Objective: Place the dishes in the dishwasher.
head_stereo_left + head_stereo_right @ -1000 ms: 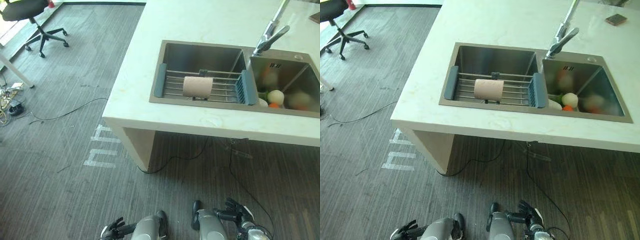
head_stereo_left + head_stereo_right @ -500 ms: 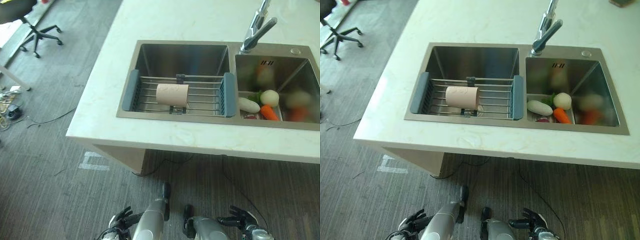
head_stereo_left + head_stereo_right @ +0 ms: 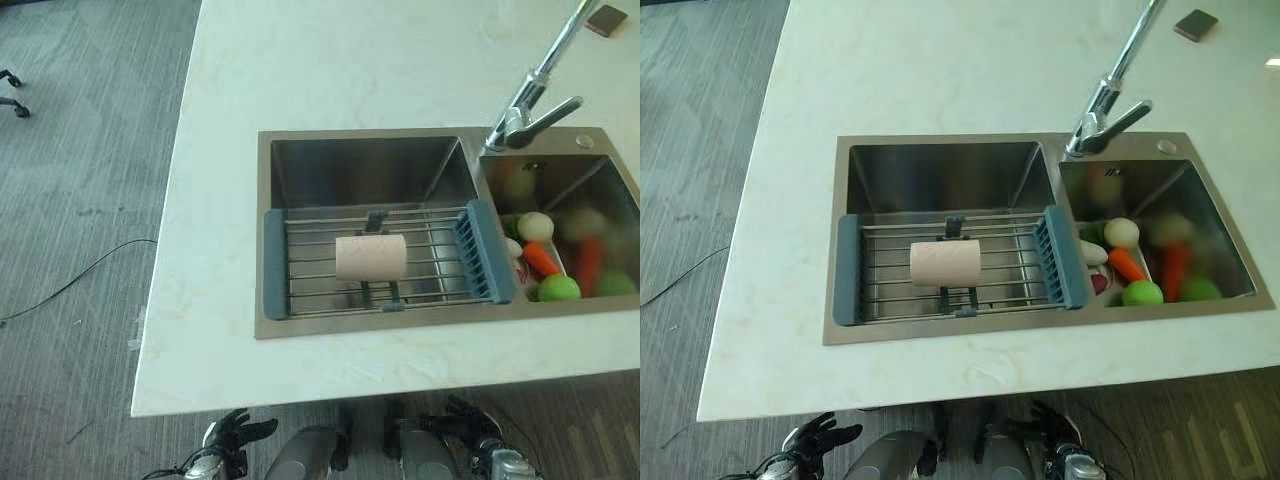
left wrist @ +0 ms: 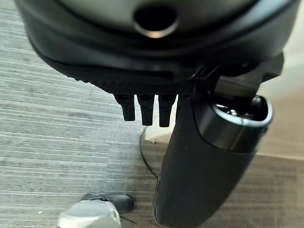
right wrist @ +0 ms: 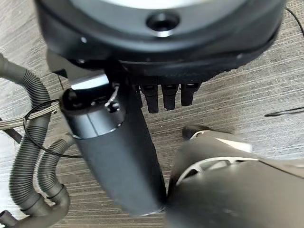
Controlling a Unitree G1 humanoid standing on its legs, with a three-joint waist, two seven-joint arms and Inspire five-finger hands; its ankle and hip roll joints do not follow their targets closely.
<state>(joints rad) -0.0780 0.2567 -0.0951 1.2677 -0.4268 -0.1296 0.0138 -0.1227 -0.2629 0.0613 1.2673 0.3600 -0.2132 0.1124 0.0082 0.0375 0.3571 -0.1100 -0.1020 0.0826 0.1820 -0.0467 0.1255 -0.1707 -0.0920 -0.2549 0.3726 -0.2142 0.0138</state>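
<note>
Camera now nearer the sink (image 3: 300,160), its rack (image 3: 380,262) bearing what looks like a cup (image 3: 371,257); left hand (image 3: 228,443) and right hand (image 3: 468,425) hang low, fingers relaxed, empty.

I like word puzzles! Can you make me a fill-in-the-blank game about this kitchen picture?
1. The beige cup lies on its side on a wire ____ across the left basin.
2. The carrot sits in the ____ basin of the sink.
3. The tap stands ____ the two basins.
4. Both hands, left hand and right hand, hang below the ____ edge.

Missing words: rack; right; between; counter's
</note>
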